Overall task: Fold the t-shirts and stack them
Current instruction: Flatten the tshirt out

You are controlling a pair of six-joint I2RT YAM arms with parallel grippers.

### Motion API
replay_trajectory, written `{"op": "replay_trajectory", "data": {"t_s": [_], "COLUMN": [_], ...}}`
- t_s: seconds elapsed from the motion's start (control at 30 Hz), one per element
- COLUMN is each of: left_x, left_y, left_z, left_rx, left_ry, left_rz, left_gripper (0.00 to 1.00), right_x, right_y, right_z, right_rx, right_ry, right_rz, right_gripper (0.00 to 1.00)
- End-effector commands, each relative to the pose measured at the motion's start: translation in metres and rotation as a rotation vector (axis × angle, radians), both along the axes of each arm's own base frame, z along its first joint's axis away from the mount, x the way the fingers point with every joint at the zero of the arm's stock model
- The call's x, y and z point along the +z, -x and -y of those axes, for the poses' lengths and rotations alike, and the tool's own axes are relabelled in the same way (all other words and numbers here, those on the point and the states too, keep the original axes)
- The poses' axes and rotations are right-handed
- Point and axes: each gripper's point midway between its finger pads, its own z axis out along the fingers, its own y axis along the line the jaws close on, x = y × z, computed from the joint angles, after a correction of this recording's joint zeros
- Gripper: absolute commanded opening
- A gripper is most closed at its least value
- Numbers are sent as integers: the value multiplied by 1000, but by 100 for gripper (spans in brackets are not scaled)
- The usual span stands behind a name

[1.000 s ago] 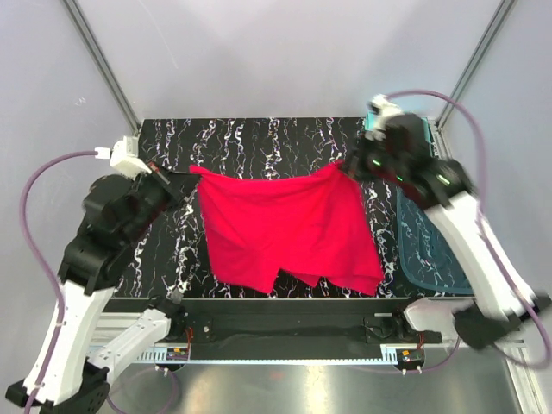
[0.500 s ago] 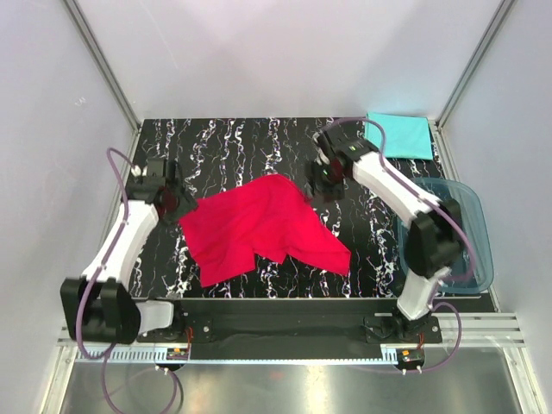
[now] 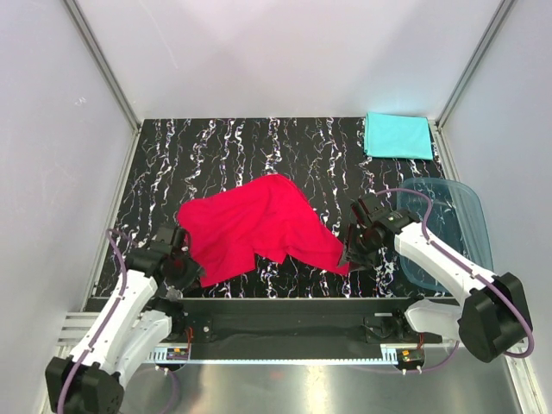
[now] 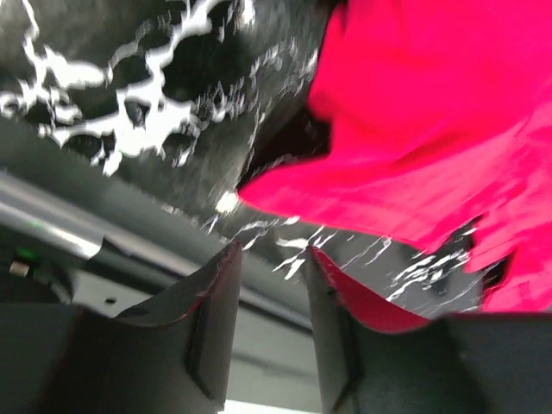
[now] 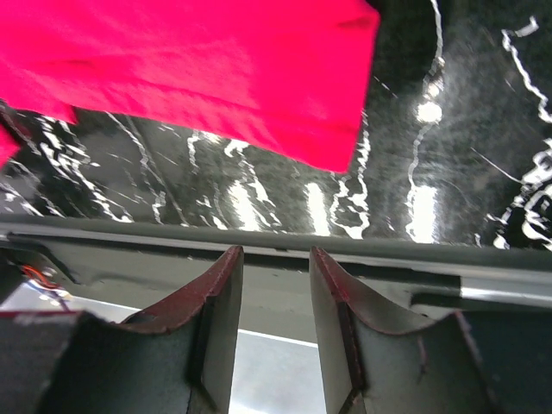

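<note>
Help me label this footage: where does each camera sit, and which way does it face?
Top external: fixed above and behind, looking down on the table; left arm and right arm show.
Left wrist: on the left arm, facing the table's near edge; its open left end effector shows.
Right wrist: on the right arm, facing that edge too; its open right end effector shows.
Shared: all three see the red shirt.

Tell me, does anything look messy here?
The bright red cloth t-shirt lies rumpled and crooked in the middle, its edges uneven. The turquoise cloth t-shirt sits neatly folded in the far right corner.
</note>
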Motion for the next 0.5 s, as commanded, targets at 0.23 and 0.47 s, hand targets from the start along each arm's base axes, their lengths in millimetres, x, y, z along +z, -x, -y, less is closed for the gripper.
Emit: {"op": "replay_trajectory", "data": {"t_s": [0.23, 0.47], "left_x": [-21, -27], "left_y": [0, -11], "left_z": [6, 1], "left_rx": [-16, -15], "left_ry": [-93, -136], "left_rz": [-45, -13], "left_gripper": [49, 45], "right_x": [18, 16], "right_y": [-18, -13], "right_z": [-11, -9], "right_rx": [-47, -53], "right_ry": [-71, -68], "right_rz": [88, 79], "right_gripper": [44, 43]}}
